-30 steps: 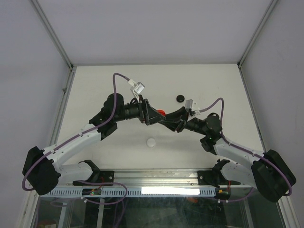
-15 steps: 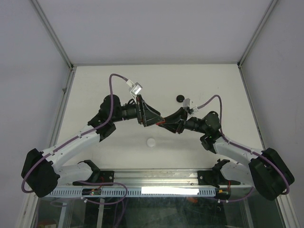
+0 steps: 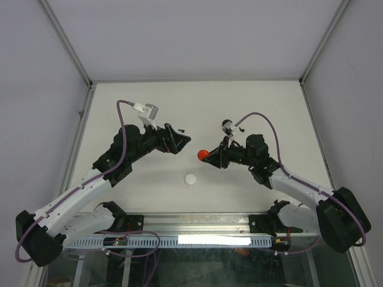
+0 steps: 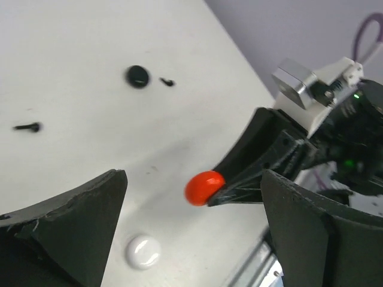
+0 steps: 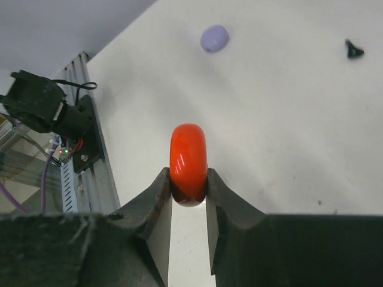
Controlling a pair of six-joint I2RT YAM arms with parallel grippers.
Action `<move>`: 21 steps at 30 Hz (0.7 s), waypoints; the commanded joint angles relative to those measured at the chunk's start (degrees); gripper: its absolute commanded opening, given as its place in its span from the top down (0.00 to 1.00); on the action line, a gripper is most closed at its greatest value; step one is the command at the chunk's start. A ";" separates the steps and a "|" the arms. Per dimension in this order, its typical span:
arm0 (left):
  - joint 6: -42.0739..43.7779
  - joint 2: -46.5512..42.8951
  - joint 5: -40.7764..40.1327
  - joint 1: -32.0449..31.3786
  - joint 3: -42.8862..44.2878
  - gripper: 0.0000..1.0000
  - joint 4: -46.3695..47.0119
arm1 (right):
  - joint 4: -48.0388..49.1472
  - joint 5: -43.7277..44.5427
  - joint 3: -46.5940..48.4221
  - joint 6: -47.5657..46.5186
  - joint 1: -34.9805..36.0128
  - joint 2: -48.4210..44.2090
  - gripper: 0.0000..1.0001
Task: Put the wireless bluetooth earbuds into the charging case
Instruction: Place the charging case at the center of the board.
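Fingers (image 4: 72,227) of the left gripper (image 3: 182,142) stand wide apart and hold nothing, hovering over the white table (image 3: 119,113) left of centre. Just beyond the gripper's tip, on the far side, a black earbud (image 3: 181,130) lies alone on the surface, touching nothing. Nearer the arm bases and a little to the right sits a white case (image 3: 191,179), round and closed, well apart from both grippers. Next comes the red case (image 5: 189,158), round, glossy and also closed; it is raised edge-on and pinched at its lower half between the narrow jaws of the right gripper (image 3: 209,157), which reaches in from the right and points toward the left gripper. In the left wrist view the red case and the dark fingers holding it fill the gap between the open left fingers. Farther back, past the right gripper, a black case (image 3: 227,124) rests flat on the table, partly overlapped by that arm's camera mount in the top view. A second black earbud (image 4: 167,82) lies just beside the black case on its right, apart from it. Neither earbud sits in any case, and which way each one faces is too small to tell.
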 commanded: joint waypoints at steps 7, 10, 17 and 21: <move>9.06 -5.12 -34.32 1.05 4.62 0.01 -16.91 | -20.46 8.72 4.21 5.15 -0.10 7.79 0.99; 10.86 -4.20 -37.88 1.64 5.57 0.01 -19.10 | -20.52 7.93 4.90 7.89 0.54 12.75 0.98; 12.94 -1.85 -39.01 3.44 4.87 0.01 -18.54 | -18.86 6.37 7.13 11.78 5.33 22.23 0.96; 11.71 -2.59 -35.31 6.19 3.27 0.01 -18.22 | -18.68 5.99 9.63 12.78 8.73 25.39 0.92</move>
